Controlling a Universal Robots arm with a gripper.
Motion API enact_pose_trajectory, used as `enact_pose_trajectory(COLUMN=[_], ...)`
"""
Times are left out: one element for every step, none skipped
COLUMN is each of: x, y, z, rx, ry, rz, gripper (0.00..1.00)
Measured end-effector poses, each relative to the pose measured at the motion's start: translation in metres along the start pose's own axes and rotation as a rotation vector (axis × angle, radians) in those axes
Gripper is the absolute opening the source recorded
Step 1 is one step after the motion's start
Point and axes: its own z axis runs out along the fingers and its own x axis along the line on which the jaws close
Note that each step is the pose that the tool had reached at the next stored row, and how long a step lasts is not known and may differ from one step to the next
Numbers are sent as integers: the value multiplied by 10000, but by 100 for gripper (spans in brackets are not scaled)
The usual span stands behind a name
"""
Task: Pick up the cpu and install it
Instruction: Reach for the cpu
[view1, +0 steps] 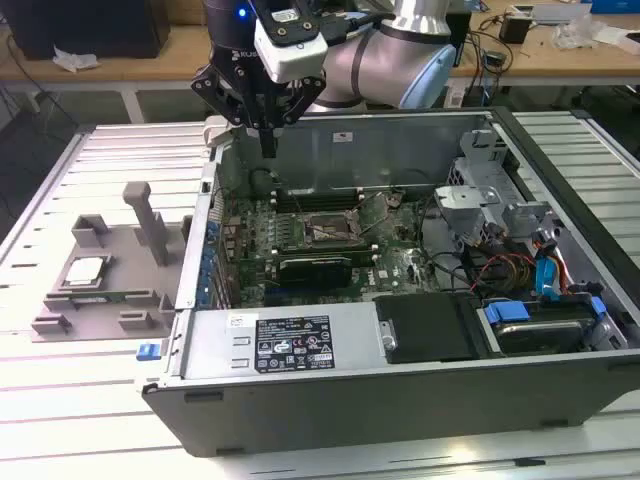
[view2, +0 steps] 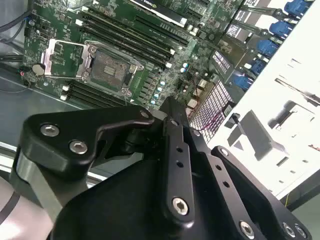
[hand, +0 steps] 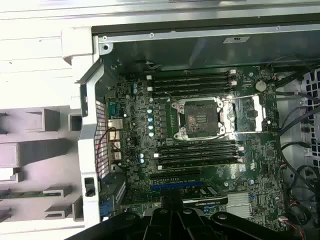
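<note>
The gripper (view1: 268, 148), fingers pressed together and empty, hangs above the case (view1: 400, 130), with the cpu (view1: 85, 270) flat in the tray (view1: 120, 262), well apart toward the exterior view's left.

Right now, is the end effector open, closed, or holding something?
End effector: closed, holding nothing; it hangs over the open computer case, while the cpu lies on the grey tray.
</note>
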Motion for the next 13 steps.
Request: enact_pose_trajectory(x=[0,0,0,0,0,0,0,0,1,6,11,22,40], y=[1,1,2,2,3,3,3,3,4,4,3,2,1], z=[0,0,0,0,0,0,0,0,0,0,1,0,-1], rx=[0,2,3,3,4,4,4,5,5,5,4,4,4], ry=[0,1,0,0,0,0,0,0,0,-1,-2,-1,-1], rz=[0,0,0,0,0,0,0,0,1,3,2,0,1], gripper=[11,11,11,11,11,11,11,11,11,11,11,11,11])
